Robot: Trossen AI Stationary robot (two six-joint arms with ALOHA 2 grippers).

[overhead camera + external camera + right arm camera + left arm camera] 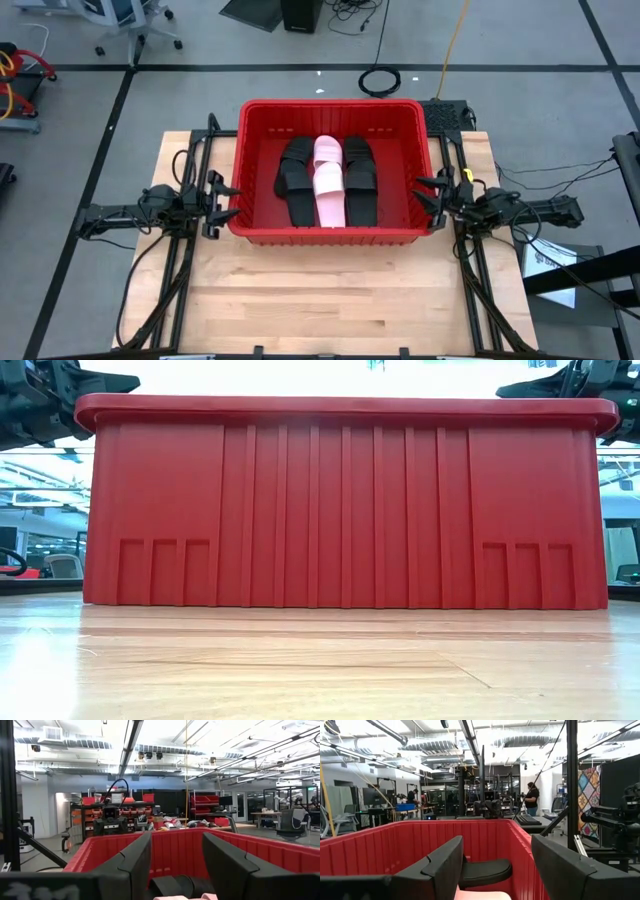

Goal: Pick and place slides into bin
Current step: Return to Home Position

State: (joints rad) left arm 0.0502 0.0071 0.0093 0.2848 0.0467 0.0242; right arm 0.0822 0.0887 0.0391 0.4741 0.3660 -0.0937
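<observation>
The red bin stands on the wooden table, at the middle of its far half. Several slides lie side by side on the bin's floor: black ones on the left, pale pink ones in the middle, and black ones on the right. My left gripper hovers open at the bin's left rim, pointing over it. Its wrist view shows a black slide and a pink edge beyond the fingers. My right gripper hovers open at the right rim, facing the slides. Neither gripper holds anything.
Bare wooden tabletop stretches from the bin to the near edge. In the low view the bin's ribbed near wall fills most of the picture. Black frame rails and cables run along both table sides. People stand in the room far behind.
</observation>
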